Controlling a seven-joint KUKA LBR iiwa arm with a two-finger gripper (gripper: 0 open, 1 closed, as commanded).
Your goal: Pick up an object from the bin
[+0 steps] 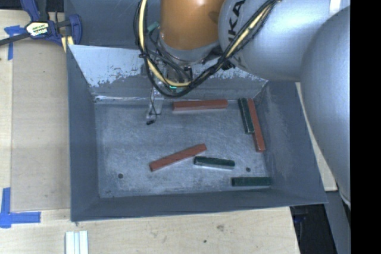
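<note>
My gripper (150,119) reaches down under the arm's orange cover to the back left of the bin floor. It hangs just left of a red-brown flat stick (200,105) that lies along the back wall, and it is not touching that stick. I see nothing held in it. A second red-brown stick (177,158) lies slanted in the middle of the floor, well in front of the gripper. A dark green stick (214,162) lies right beside that stick's right end.
At the right side, a dark green stick (244,115) and a red-brown stick (258,126) lie side by side, running front to back. Another dark green stick (250,182) lies near the front right corner. The arm covers the bin's back right.
</note>
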